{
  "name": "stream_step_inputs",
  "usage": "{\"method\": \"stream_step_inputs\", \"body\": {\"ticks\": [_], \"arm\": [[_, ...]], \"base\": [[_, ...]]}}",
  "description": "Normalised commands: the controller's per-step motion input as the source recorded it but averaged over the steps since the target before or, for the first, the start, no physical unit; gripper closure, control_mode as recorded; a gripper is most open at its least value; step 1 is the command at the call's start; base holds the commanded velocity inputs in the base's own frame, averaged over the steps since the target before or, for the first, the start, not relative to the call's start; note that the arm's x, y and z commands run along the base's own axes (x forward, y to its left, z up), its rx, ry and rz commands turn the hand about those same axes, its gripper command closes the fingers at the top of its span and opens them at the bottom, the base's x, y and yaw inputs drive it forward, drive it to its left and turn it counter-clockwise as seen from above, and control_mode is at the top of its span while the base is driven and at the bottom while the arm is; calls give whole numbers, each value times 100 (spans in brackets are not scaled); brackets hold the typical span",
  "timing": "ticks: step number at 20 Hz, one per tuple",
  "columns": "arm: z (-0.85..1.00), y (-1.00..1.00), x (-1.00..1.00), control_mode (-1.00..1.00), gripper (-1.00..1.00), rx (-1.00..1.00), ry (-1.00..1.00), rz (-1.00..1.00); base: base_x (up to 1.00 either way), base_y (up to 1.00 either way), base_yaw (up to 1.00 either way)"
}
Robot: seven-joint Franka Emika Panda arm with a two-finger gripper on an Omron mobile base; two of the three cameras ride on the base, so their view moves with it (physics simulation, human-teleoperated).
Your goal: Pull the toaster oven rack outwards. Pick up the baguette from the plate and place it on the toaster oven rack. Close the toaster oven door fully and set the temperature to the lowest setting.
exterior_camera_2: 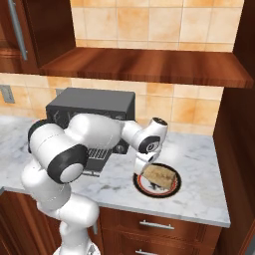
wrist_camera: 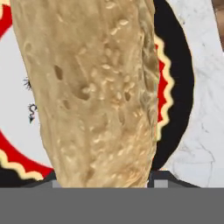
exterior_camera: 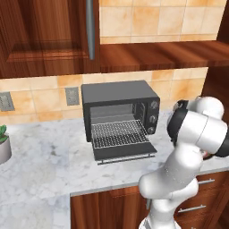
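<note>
— Bread first: where's the baguette (exterior_camera_2: 159, 174) sitting?

— On the plate (exterior_camera_2: 172, 190), over by the right end of the marble counter (exterior_camera_2: 199, 159), well apart from the toaster oven (exterior_camera: 120, 99). From the hand's own camera the baguette runs right up the middle, tan and seeded, with the plate's red and black rim on either side.

— And the gripper (exterior_camera_2: 142, 172)?

— Down at the plate, right against the near end of the bread. One dark fingertip (wrist_camera: 161, 180) peeks out on each side of the loaf, so the jaws straddle it. Whether they're actually squeezing it, I can't tell.

— The oven?

— Door (exterior_camera: 126, 153) dropped open flat, and the rack (exterior_camera: 120, 134) is pulled out over it, nothing on it.
</note>
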Motion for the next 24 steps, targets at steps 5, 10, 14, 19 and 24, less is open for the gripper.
{"method": "stream_step_inputs", "body": {"ticks": [5, 10, 14, 19, 24], "arm": [[76, 34, -42, -100, 100, -5, -11, -9], [95, 85, -13, -100, 100, -4, -1, 0], [76, 100, 0, -100, 100, -4, 0, 6], [35, 100, 0, -100, 100, -4, 0, 6], [1, 100, 0, -100, 100, -1, 0, 6]], "base": [[0, 0, 0], [0, 0, 0], [0, 0, 0], [0, 0, 0], [0, 0, 0]]}}
